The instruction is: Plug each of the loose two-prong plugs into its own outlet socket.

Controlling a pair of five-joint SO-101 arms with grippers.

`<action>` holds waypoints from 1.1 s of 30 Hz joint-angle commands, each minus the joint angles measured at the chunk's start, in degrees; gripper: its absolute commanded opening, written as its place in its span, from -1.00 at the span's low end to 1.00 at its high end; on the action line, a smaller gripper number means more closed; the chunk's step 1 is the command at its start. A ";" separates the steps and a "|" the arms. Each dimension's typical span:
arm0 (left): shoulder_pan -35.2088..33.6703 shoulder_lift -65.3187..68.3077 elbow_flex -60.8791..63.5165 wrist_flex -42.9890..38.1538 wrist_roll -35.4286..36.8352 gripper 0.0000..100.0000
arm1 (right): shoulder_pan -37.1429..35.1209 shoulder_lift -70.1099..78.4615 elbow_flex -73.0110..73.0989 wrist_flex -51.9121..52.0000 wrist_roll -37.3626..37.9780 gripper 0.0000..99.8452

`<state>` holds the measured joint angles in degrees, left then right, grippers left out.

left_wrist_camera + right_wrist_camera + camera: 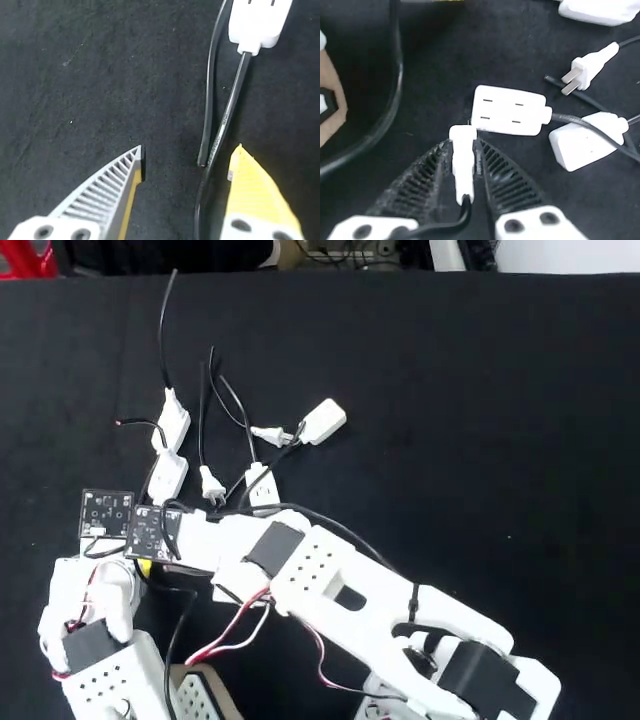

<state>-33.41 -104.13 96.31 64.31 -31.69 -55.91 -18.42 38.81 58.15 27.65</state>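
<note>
Right wrist view: right claw (462, 145) is gripping a plug (461, 172) touching the socket (507, 110) ahead; misaligned, it risks shoving that away.

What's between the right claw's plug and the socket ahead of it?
Nothing visible. The right claw holds the plug with its head right at the edge of the socket; nothing lies between them.

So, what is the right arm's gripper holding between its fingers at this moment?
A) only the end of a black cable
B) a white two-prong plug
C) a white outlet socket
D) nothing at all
B: the right gripper is shut on a white plug, whose front end lies close by an outlet socket.
</note>
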 commanded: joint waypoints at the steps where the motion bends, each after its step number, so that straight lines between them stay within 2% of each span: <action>1: -2.68 -0.44 1.01 -1.23 1.49 -0.45 | -0.70 0.04 -3.91 -2.90 0.44 -0.98; 9: -3.74 -0.44 1.01 -1.41 3.96 -0.45 | -0.26 7.60 -5.23 -7.21 0.53 -0.98; 15: -3.74 -0.44 1.01 -1.41 4.04 -0.45 | 2.29 13.67 -11.47 -2.73 1.49 -0.98; 26: -3.30 -0.44 1.01 -1.23 3.96 -0.45 | 2.37 14.29 -13.23 2.29 1.58 -0.98; 33: -3.30 -0.44 1.01 -1.14 3.96 -0.45 | 5.01 15.25 -13.05 1.93 2.37 -0.98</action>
<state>-36.75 -104.13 96.31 64.13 -27.82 -52.92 -4.09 28.18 60.00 28.97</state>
